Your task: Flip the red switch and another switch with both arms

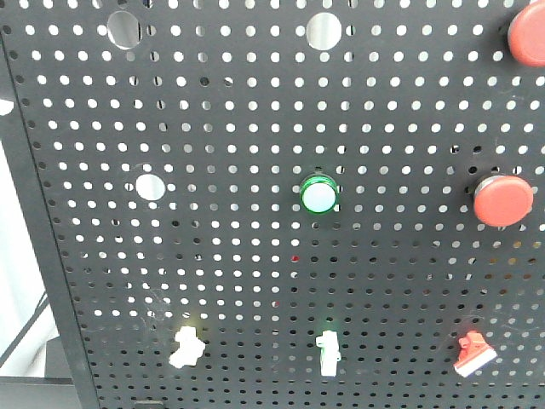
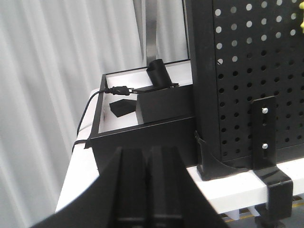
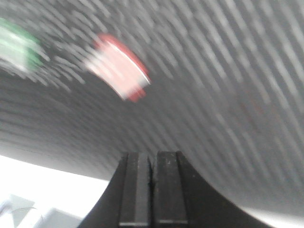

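No legible text, label, brand, number or sign was found in any view. The perforated black panel and its buttons and switches carry no readable markings. The right wrist view is too blurred to read.

Right wrist view: heavy motion blur. Red switch reads only as a red-and-white smear; lever position cannot be told. Green-lit toggle cut off by left edge, blurred. Front view: upper round red button cut off at top right corner. Left wrist view: pegboard cropped at right.
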Available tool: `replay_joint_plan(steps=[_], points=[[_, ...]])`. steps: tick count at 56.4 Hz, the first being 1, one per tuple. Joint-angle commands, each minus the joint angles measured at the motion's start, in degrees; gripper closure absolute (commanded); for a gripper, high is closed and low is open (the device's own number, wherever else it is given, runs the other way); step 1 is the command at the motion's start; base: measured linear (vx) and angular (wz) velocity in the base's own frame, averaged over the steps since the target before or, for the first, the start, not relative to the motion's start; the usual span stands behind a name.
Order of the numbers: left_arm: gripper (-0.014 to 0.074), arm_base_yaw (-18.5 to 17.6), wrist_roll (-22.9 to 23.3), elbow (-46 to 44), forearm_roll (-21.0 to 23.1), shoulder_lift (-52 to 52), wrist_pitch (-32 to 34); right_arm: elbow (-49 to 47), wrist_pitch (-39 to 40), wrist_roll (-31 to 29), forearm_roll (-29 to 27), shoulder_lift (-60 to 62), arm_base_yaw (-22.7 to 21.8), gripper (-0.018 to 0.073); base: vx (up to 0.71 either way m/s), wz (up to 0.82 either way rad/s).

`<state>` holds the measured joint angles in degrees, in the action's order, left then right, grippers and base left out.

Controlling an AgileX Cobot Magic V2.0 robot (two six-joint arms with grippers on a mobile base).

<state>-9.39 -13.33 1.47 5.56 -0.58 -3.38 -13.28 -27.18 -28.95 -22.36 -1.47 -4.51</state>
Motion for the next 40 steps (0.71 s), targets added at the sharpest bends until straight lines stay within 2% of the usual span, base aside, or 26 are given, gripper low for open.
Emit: replay_joint_plan(steps=[1, 2, 6, 11, 18, 40], points=[[0.0594, 0.13, 0.41, 1.18, 0.13, -1.12, 4.49, 1.51, 9.41, 25.93, 18.76, -0.78, -0.34, 0.0566, 0.0, 0.0], [0.0594, 0.13, 0.41, 1.18, 0.13, -1.12, 4.49, 2.25, 10.55, 28.95, 22.36, -0.78, -0.34, 0.0566, 0.0, 0.0], [0.0594, 0.13, 0.41, 1.18, 0.13, -1.12, 4.49, 6.43, 16.29, 38.53, 29.9, -0.78, -0.34, 0.0566, 0.0, 0.0], [0.0594, 0.13, 0.41, 1.18, 0.13, -1.12, 4.49, 11.47, 22.4, 43.58, 33.16, 0.17, -0.34, 0.0566, 0.0, 0.0], [0.0594, 0.12, 0.41, 1.18, 0.13, -1.07, 4.49, 15.45, 25.33, 44.39, 33.08, 3.02, -0.34, 0.0566, 0.0, 0.0], [0.0594, 0.12, 0.41, 1.18, 0.13, -1.05, 4.49, 15.38, 23.81, 44.38, 31.74, 2.86, -0.19, 0.0566, 0.0, 0.0]])
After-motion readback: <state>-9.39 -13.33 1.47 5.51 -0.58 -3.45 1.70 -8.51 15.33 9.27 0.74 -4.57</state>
